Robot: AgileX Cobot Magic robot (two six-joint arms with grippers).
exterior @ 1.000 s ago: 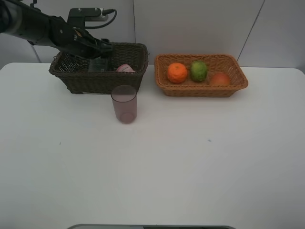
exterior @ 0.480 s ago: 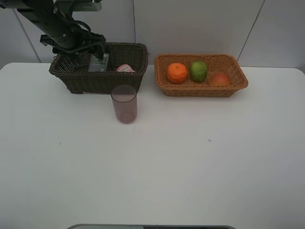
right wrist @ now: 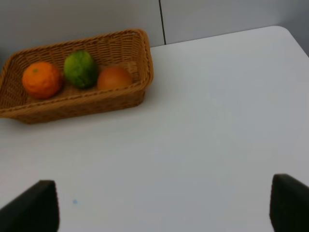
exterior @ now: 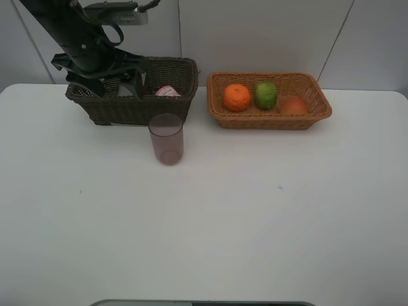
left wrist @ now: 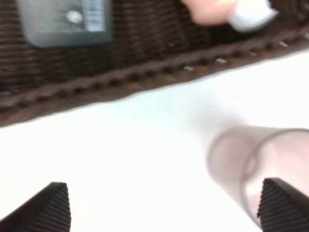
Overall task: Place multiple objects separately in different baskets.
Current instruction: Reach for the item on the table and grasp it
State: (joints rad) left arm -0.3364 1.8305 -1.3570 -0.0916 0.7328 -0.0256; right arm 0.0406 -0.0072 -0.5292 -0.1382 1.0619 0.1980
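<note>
The dark green flask [left wrist: 65, 21] and the pink white-capped bottle [exterior: 167, 91] lie in the dark brown basket [exterior: 134, 111]. My left gripper [exterior: 105, 81] hovers over that basket's left part, open and empty, and hides most of the flask in the high view. In the left wrist view the gripper [left wrist: 166, 208] sits above the table in front of the basket rim [left wrist: 120, 77]. The pink cup [exterior: 166, 139] stands upright in front of the basket. The orange [exterior: 237, 97], lime [exterior: 266, 94] and peach [exterior: 294, 105] lie in the tan basket [exterior: 268, 121]. My right gripper [right wrist: 161, 212] is open and empty.
The white table [exterior: 255, 217] spreads wide in front of both baskets. A grey wall stands close behind the baskets. The right arm does not show in the high view. The table's right edge shows in the right wrist view [right wrist: 289, 38].
My left gripper rose and turned over the dark basket's left front. The cup and fruits have not moved.
</note>
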